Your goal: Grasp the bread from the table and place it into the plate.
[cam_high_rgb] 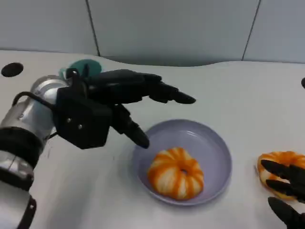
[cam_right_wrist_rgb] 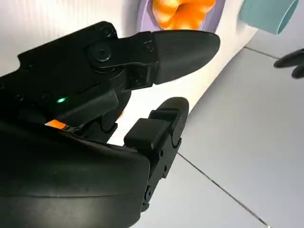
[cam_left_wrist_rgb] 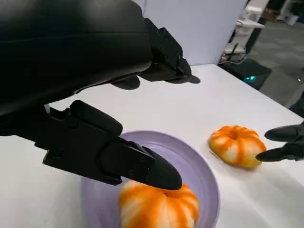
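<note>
An orange-and-white striped bread (cam_high_rgb: 176, 172) (cam_left_wrist_rgb: 159, 206) (cam_right_wrist_rgb: 183, 12) lies inside the lavender plate (cam_high_rgb: 212, 143) (cam_left_wrist_rgb: 192, 159) at the table's middle. A second striped bread (cam_high_rgb: 275, 161) (cam_left_wrist_rgb: 236, 145) lies on the table to the plate's right. My right hand (cam_high_rgb: 287, 188) (cam_left_wrist_rgb: 286, 142) (cam_right_wrist_rgb: 118, 95) is at this bread, its fingers spread over the near side without closing on it. My left hand (cam_high_rgb: 119, 95) (cam_left_wrist_rgb: 95, 95) hovers above the plate's left rim with fingers apart and nothing in it.
A teal cup-like object (cam_high_rgb: 88, 67) (cam_right_wrist_rgb: 268, 16) stands behind my left hand near the table's back edge. A dark round hole (cam_high_rgb: 12, 69) is at the table's far left. White table surface lies in front of and behind the plate.
</note>
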Controlling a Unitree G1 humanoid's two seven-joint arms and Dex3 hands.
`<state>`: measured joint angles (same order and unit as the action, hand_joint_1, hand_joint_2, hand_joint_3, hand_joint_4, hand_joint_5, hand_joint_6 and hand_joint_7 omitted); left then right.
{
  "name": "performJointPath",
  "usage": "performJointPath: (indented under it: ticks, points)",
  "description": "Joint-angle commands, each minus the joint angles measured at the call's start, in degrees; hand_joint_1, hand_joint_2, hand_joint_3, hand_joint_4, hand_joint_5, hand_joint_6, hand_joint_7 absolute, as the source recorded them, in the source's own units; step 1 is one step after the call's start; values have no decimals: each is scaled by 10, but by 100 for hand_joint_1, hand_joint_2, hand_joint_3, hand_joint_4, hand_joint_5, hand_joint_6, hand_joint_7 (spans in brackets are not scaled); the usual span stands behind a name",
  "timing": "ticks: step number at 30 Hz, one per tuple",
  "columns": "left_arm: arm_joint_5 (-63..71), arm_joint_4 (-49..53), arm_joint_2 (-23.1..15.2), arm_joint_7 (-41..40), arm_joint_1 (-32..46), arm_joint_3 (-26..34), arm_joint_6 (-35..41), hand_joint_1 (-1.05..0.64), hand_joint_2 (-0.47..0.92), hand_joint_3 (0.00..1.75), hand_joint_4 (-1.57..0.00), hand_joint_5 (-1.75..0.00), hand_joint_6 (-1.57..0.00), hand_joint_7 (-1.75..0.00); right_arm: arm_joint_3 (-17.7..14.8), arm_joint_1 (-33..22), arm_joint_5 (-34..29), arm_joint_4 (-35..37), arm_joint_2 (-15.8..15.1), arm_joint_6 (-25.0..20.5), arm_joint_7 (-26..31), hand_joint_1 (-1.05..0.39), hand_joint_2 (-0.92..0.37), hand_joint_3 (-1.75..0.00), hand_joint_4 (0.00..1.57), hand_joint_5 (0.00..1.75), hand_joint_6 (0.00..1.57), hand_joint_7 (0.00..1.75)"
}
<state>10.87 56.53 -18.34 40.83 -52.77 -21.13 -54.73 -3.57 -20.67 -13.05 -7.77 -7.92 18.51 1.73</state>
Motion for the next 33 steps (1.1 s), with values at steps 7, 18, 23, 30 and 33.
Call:
performJointPath:
  ticks: [7, 18, 23, 30, 33]
  points:
    - [-166, -50, -56, 120, 143, 128, 148, -64, 92, 8, -8, -36, -26, -1, -11, -3, 10, 0, -11, -3, -2, -41, -92, -35, 96, 1, 79, 0]
    - [-238, -174, -92, 154, 301, 209, 291, -66, 92, 14, -17, -34, -24, -2, -15, -4, 36, -1, -11, -12, -18, -41, -92, -34, 97, 1, 80, 0]
    - [-242, -266, -74, 93, 380, 231, 375, -56, 92, 11, -40, -67, -46, -6, -15, -3, 34, 1, -11, -11, -22, -40, -92, -34, 96, 0, 79, 0]
    - [-210, -394, -88, 16, 436, 215, 594, -50, 92, 11, -35, -167, -40, -122, -14, -4, 27, -1, -10, -11, -18, -41, -92, -34, 96, 1, 79, 0]
    - [-181, -422, -98, 5, 445, 200, 632, -52, 92, 14, -50, -174, -36, -168, -15, -2, 24, 4, -14, -2, -18, -40, -92, -35, 96, 0, 78, 0]
